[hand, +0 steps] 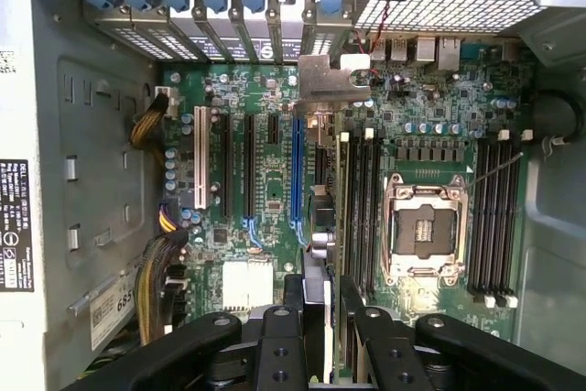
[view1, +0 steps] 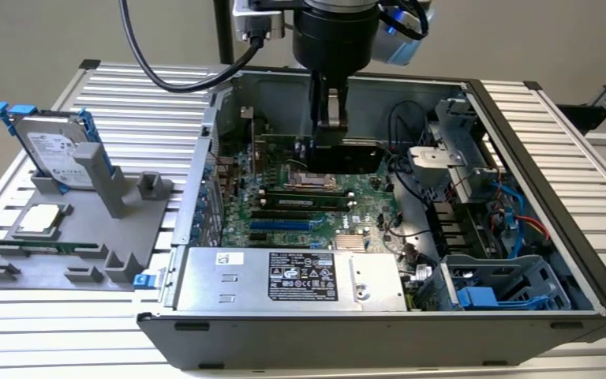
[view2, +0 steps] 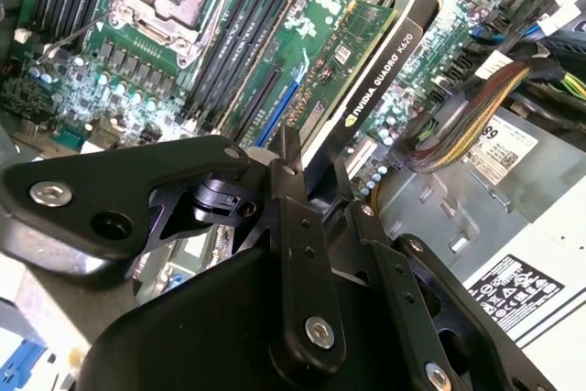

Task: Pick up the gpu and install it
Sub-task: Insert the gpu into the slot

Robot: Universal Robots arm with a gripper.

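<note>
a: we're over the open computer case (view1: 514, 158) now, and our gripper (view1: 330, 126) is down inside it, closed on the gpu (view1: 347, 156) and holding it edge-on above the motherboard (view1: 324, 209).

b: in the second wrist view the fingers (view2: 291, 217) pinch the card (view2: 366, 70) by its thin edge, green circuit face on one side, black cooler on the other.

a: so where does it sit? in the exterior view it hangs toward the far middle of the case, above the cpu socket (view1: 314, 180), not yet in any slot as far as we can judge.

b: the first wrist view looks straight down: the silver end bracket (hand: 331, 80) points at the rear slot covers (hand: 229, 6), and the blue expansion slot (hand: 296, 171) runs just beside the card's line.

a: our read: doing this well means keeping the card upright and parallel to that slot, bracket lined up with the rear opening, then lowering evenly so the edge connector meets the slot along its whole length.

b: agreed, and a tilt could catch the bracket on the case wall. we'd also mind the cable bundle (view2: 458, 125) near the card's end.

a: looks-wise it's a flat, short rectangular card, glossy black shroud, green board dotted with small parts.
</note>
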